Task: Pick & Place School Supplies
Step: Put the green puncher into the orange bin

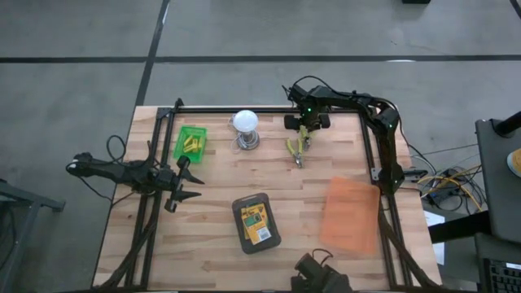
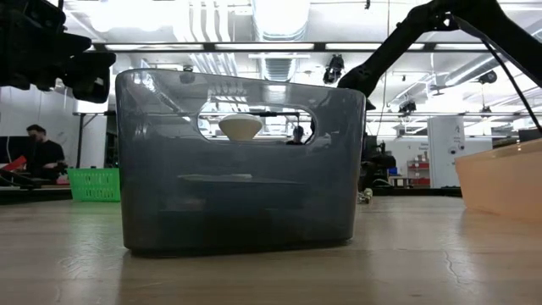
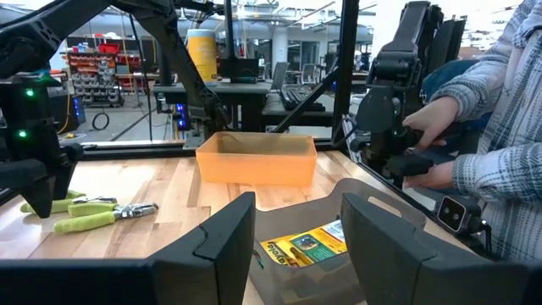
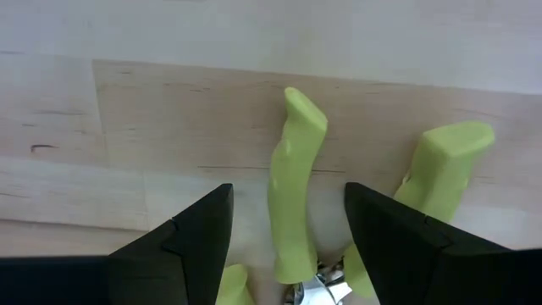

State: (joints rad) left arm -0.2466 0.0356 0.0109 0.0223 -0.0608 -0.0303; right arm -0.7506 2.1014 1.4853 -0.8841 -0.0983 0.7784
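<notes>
While the right gripper (image 1: 304,130) hangs over the far side of the pale wooden table (image 1: 212,244), its two dark fingers (image 4: 182,241) stand well apart with one yellow-green rubbery handle of a pair of pliers (image 4: 294,191) lying on the boards between them. The fingers do not press on the handle; nothing is gripped. From above, the pliers (image 1: 297,148) lie just beside the white round bulb on its metal base (image 1: 245,129), with their metal nose pointing toward the near edge.

The left gripper (image 1: 186,185) hovers near the left edge of the table, its fingers (image 3: 216,246) partly spread and holding nothing. Just beyond it sits a small bright green mesh basket (image 1: 190,142) with a few short yellow stick-like pieces (image 1: 192,144) inside.

Toward the near middle of the table stands a dark grey translucent plastic bin (image 1: 256,220). Inside it lies a flat green-and-yellow crayon box (image 1: 256,224); the left wrist view shows the same box (image 3: 306,245) resting on the bin's floor. I cannot tell whether more than one box is in there.

To the right of the bin sits an orange translucent rectangular tub (image 1: 351,214), well apart from both grippers. Past the table's near end, a person in a plaid sleeve (image 3: 500,144) has both hands on a dark device.
</notes>
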